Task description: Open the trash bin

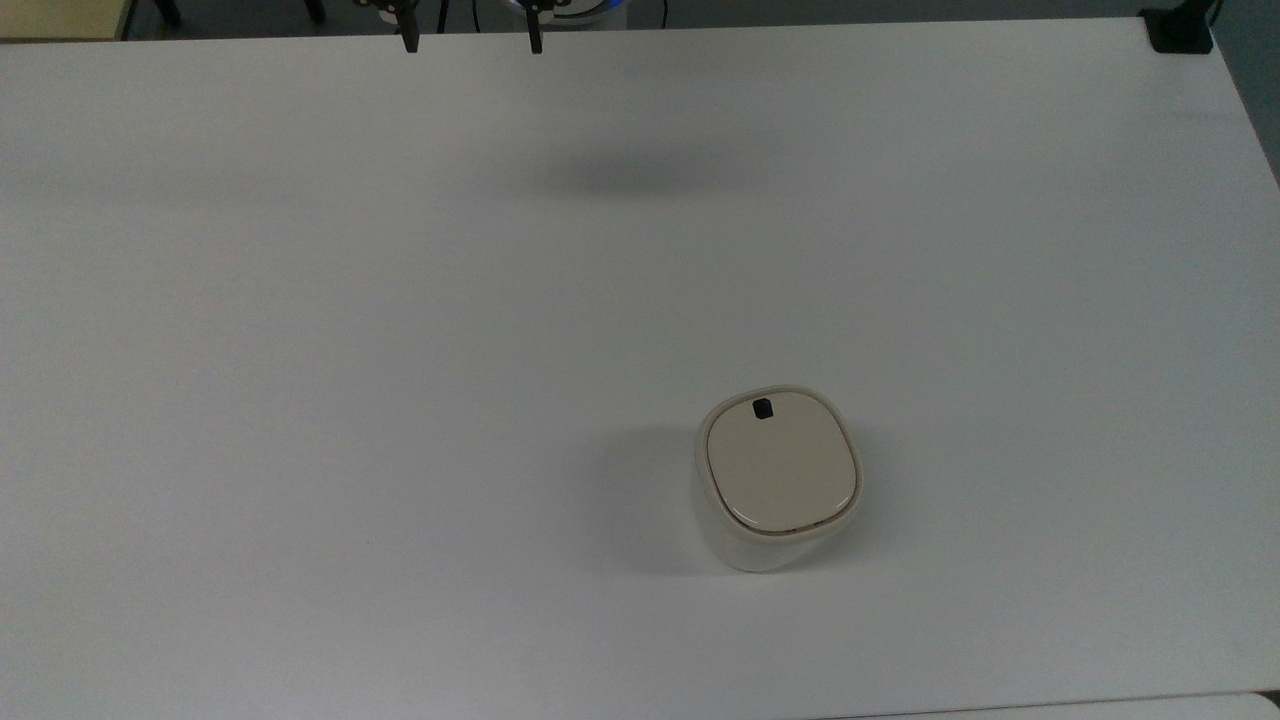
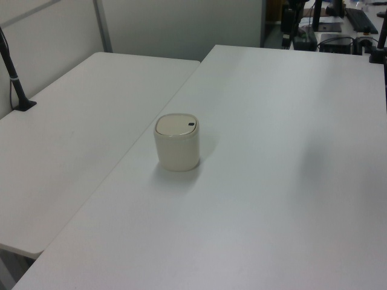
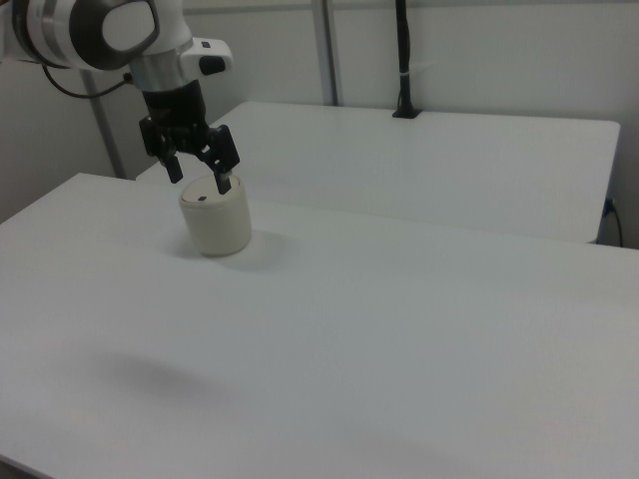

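Black fingers (image 1: 470,42) spread wide, holding nothing, well apart from the closed trash bin (image 1: 779,478)

A lab or office workroom: plain white rectangular tables (image 2: 290,181) stand pushed together before pale partition wall panels (image 3: 479,50), a black clamped post (image 3: 403,60) rises at ten o'clock, and desks cluttered with dark electronic equipment (image 2: 329,27) fill the background at one o'clock.

Even, dim overhead light; soft shadows on the table (image 1: 300,400). Slight grain, no glare.
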